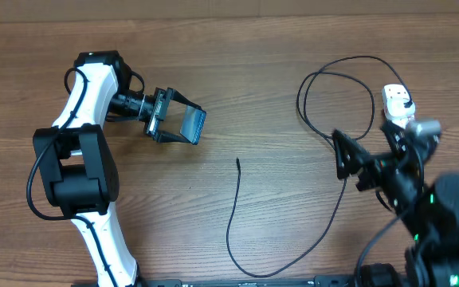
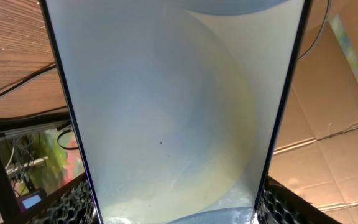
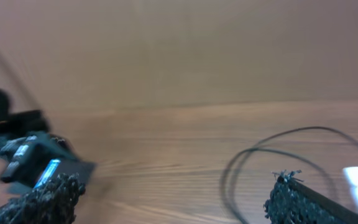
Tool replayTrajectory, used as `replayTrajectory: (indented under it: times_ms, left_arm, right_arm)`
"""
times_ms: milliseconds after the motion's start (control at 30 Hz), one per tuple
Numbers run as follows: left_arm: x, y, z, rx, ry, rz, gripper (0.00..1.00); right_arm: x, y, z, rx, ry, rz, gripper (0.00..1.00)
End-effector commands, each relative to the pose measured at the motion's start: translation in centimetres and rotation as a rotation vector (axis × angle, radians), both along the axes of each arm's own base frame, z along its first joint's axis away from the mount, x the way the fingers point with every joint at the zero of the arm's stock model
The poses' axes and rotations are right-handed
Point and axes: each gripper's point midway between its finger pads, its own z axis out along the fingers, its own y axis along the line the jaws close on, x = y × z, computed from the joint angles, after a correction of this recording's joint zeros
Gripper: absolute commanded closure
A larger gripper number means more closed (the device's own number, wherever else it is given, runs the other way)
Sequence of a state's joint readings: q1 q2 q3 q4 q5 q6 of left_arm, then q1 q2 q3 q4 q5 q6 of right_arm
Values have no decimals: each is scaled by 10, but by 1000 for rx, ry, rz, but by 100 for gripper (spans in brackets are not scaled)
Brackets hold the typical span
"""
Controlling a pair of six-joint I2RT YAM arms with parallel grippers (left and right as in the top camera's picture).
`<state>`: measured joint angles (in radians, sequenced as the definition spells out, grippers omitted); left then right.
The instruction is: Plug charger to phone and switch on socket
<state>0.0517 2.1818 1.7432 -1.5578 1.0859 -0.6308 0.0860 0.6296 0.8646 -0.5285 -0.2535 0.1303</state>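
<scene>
A brown wood-grain tabletop (image 1: 213,64) fills the overhead view, with cardboard sheets visible past it in the left wrist view.

At the left, the white-and-black left arm (image 1: 86,96) reaches towards the right. Its claw (image 1: 183,124) is partly spread and clamped on the phone (image 1: 195,125), one finger on each long edge. In the left wrist view the phone's pale blue-white screen (image 2: 173,112) fills about the middle half of the picture, and the textured fingertips (image 2: 73,199) press against its dark edges at the bottom corners.

Right of the phone and well apart from it, the charger (image 1: 231,215) lies on the wood. Its small connector tip points up the tabletop and is free. The thin black cable drops, curves low, climbs past the right claw (image 1: 342,155) and makes a wide loop towards the socket (image 1: 397,100).

The socket, white, sits near the right edge, just above the dark right arm (image 1: 405,183).

The right claw is spread as wide as it goes and grips nothing. In the right wrist view its fingertips (image 3: 45,199) sit far apart above bare wood.
</scene>
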Motion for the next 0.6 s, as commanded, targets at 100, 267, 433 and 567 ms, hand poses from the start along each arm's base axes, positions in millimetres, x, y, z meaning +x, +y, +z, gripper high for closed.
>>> replayTrajectory:
  times_ms: [100,267,433,567]
  left_arm:
    - [1,2,-4,58,39,-1,96]
    - [0,5,-10,100,57,-3,96]
    - [-2,11,-20,176,105,10,96]
    - [1,8,-25,206,111,14,96]
  right_arm:
    - [26,50,-7,173,298,248,0]
    - [40,87,-51,301,559,466,0]
    - [56,100,-99,404,770,519,0]
    - [67,101,-127,554,976,398,0]
